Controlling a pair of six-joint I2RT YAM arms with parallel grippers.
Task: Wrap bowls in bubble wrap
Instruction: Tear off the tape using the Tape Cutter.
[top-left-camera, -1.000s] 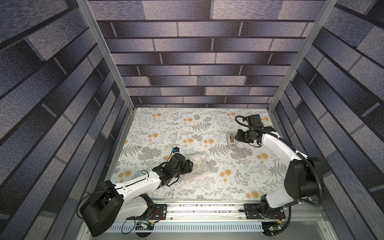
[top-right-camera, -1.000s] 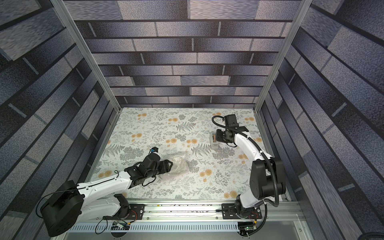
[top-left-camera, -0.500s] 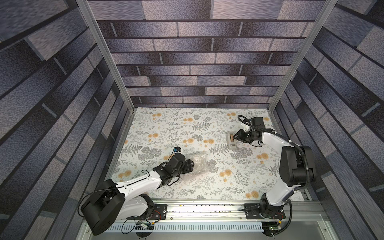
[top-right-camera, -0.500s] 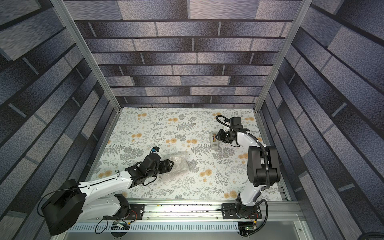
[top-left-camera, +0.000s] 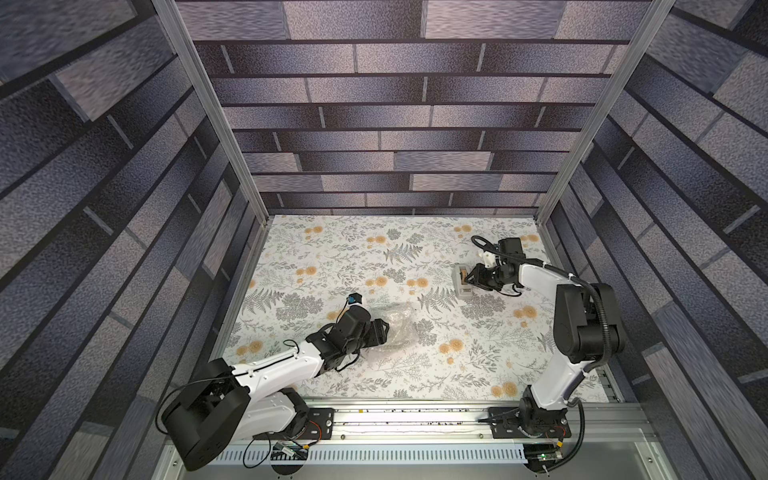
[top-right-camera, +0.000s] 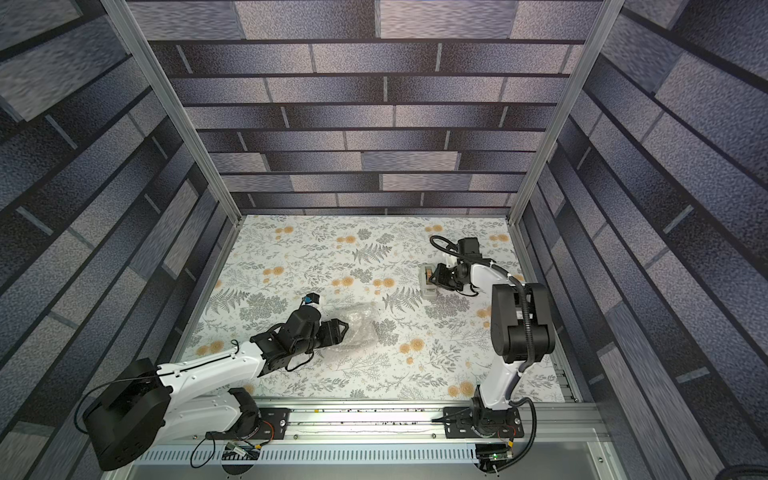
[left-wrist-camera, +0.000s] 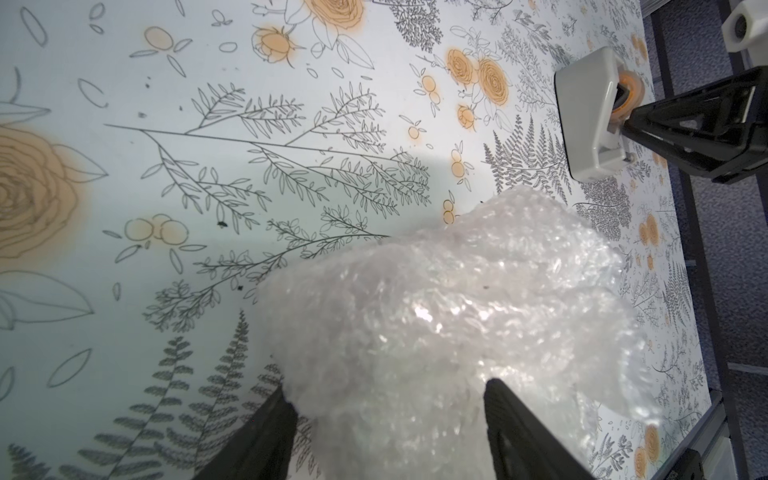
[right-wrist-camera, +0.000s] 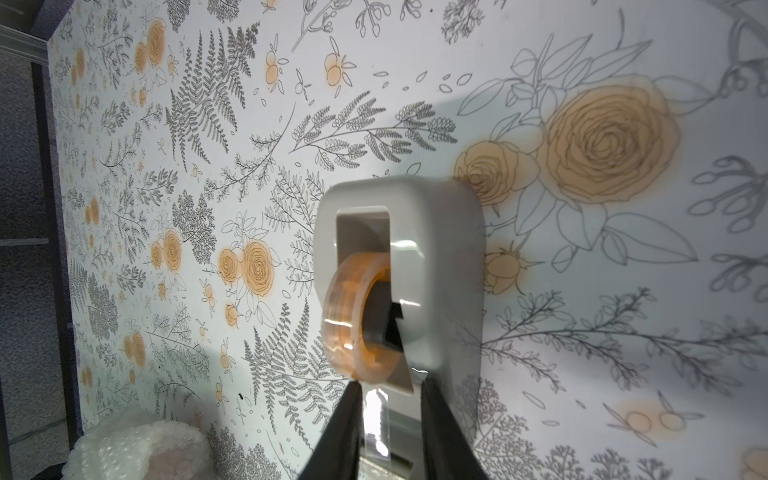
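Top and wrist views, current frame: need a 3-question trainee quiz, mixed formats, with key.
1. True or false: the tape dispenser stands on the tablecloth, apart from the bubble wrap bundle.
2. What lies between the fingers of the right claw?
A) the tape strip hanging off the roll
B) the bowl's rim
C) a folded napkin
3. Which claw has its fingers on either side of the bundle?

Key:
1. True.
2. A.
3. The left claw.
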